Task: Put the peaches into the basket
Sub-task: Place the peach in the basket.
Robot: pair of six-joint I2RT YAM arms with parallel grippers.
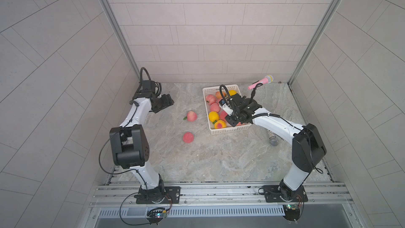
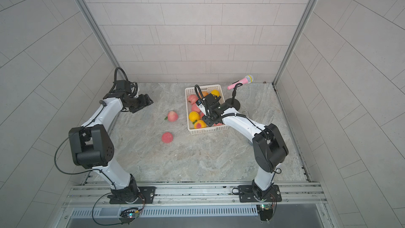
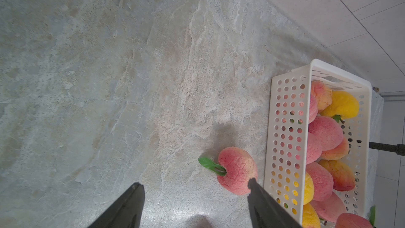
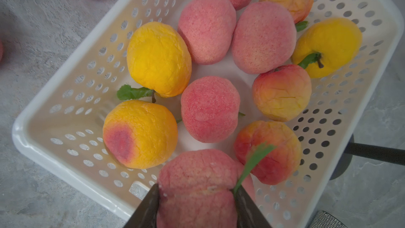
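Two lie loose on the worktop (image 1: 219, 161), left of the basket (image 1: 228, 130): a leafed peach (image 1: 192, 116) and a bare peach (image 1: 188, 137). Your left jaws stand apart and empty, and they are the closer pair. The leafed peach lies right and near of them. Only the right wrist view shows the right jaws clamped on a held peach (image 4: 197, 185) over the basket's near end.

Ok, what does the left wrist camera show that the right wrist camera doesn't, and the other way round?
Only left wrist: the left gripper, open and empty, and the whole loose peach with its green leaf, on the table beside the basket. Only right wrist: the right gripper shut on a pink peach above the basket. Both: the white basket and the peaches inside it.
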